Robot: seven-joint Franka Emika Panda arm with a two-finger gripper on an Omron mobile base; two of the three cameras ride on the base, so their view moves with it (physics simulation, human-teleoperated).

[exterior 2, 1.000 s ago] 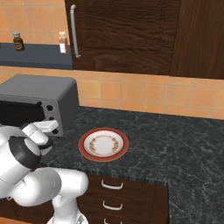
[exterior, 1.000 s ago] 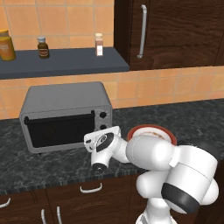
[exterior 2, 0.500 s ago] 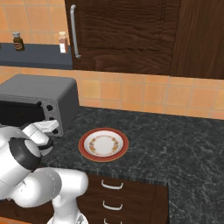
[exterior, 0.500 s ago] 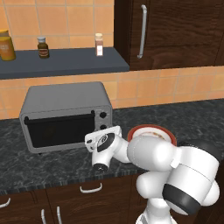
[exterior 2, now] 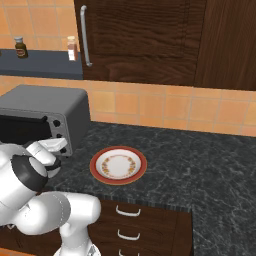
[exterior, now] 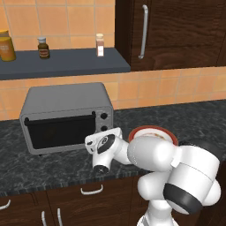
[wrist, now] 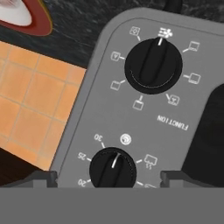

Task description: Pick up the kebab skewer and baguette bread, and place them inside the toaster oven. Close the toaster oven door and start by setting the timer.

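Toaster oven (exterior: 66, 117) sits on the dark speckled table (exterior: 185, 121), against the orange tile wall; toaster oven door (exterior: 59, 131) is shut, dark glass, can't see what's inside. Gripper (wrist: 109, 177) is right at the oven's control panel, fingers (wrist: 41, 178) spread wide, one either side of the timer knob (wrist: 113, 170), not visibly touching it. Above that in the hand view: function knob (wrist: 153, 65), pointer toward the top icon, label "FUNCTION" reads upside down. Left base view shows two black knobs in a column on the oven's right side; hand view catches two knobs. One plate (exterior 2: 118, 165), white with a red rim, sits on the table to the right of the oven, nothing on it. Shelf (exterior: 62, 62) above the oven holds three items: orange jar (exterior: 6, 45), small dark bottle (exterior: 43, 47), pale shaker (exterior: 100, 45). Dark wood cabinets (exterior 2: 150, 40) above, drawers (exterior 2: 127, 222) below the table edge.
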